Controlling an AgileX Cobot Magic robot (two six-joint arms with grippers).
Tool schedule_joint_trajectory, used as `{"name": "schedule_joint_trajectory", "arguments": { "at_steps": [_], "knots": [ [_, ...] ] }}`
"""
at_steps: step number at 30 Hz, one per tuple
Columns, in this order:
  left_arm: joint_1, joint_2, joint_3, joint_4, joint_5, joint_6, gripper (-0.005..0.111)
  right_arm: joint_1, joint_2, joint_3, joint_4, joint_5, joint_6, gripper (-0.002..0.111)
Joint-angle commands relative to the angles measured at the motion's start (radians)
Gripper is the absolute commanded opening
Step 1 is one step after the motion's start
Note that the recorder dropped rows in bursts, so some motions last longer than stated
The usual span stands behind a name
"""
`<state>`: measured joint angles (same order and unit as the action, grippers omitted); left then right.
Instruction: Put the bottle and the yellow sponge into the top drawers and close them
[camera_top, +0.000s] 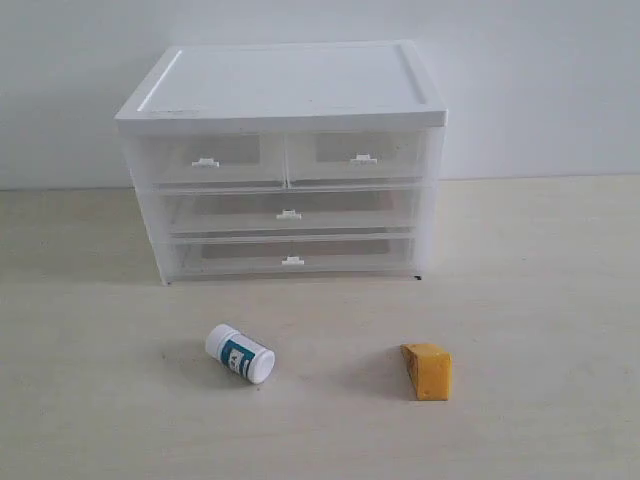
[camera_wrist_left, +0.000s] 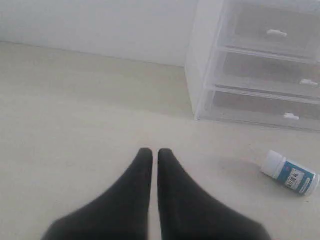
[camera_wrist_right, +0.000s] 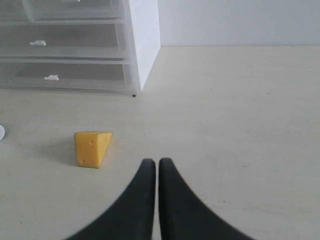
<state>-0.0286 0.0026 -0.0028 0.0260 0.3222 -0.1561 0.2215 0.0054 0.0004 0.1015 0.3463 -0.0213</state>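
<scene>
1. left gripper (camera_wrist_left: 151, 151): dark fingers clenched tip to tip with nothing between them. It hovers over the bare table (camera_wrist_left: 75, 125), and the bottle (camera_wrist_left: 291, 173) lies well apart to one side.
2. right gripper (camera_wrist_right: 152, 162): fingers likewise pressed together and empty. The yellow sponge (camera_wrist_right: 92, 147) is near but untouched.
3. bottle: lies on its side on the table in front of the drawer unit (camera_top: 280, 90), toward the left of the exterior view.
4. yellow sponge: sits on the table to the right, well apart from the bottle.
5. top drawers (camera_top: 215, 160): two side by side, both pushed in, with no contents showing through the translucent fronts.
6. Progress, judged: nothing is stowed yet. Opening both drawers, two pick-ups, two placements and two closings all remain.
</scene>
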Motion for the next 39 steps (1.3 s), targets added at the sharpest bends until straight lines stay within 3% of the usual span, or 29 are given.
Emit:
{"name": "schedule_joint_trajectory", "arguments": {
  "at_steps": [1, 4, 7, 20, 25, 29, 32, 39],
  "knots": [
    [-0.004, -0.003, 0.003, -0.1, 0.025, -0.111, 0.004, -0.003, -0.005, 0.0, -0.008, -0.005, -0.003, 0.0],
    [-0.004, -0.003, 0.003, -0.385, 0.042, -0.356, 0.004, -0.003, -0.005, 0.0, -0.008, -0.005, -0.003, 0.0],
    [-0.004, -0.003, 0.003, -0.53, 0.042, -0.395, 0.004, -0.003, -0.005, 0.0, -0.008, -0.005, -0.003, 0.0],
    [-0.004, -0.003, 0.003, -0.542, 0.036, -0.374, 0.004, -0.003, -0.005, 0.0, -0.008, -0.005, -0.001, 0.0],
    [-0.004, -0.003, 0.003, -0.519, -0.042, -0.372, 0.004, -0.003, -0.005, 0.0, -0.008, -0.005, -0.001, 0.0],
    [-0.004, -0.003, 0.003, -0.512, -0.085, -0.315, 0.004, -0.003, -0.005, 0.0, -0.008, -0.005, -0.004, 0.0],
    [-0.004, -0.003, 0.003, -0.522, -0.089, -0.126, 0.004, -0.003, -0.005, 0.0, -0.008, -0.005, -0.004, 0.0],
    [-0.004, -0.003, 0.0, -0.699, -0.138, 0.156, 0.004, -0.003, -0.005, 0.0, 0.058, -0.084, 0.046, 0.0]
  ]
}}
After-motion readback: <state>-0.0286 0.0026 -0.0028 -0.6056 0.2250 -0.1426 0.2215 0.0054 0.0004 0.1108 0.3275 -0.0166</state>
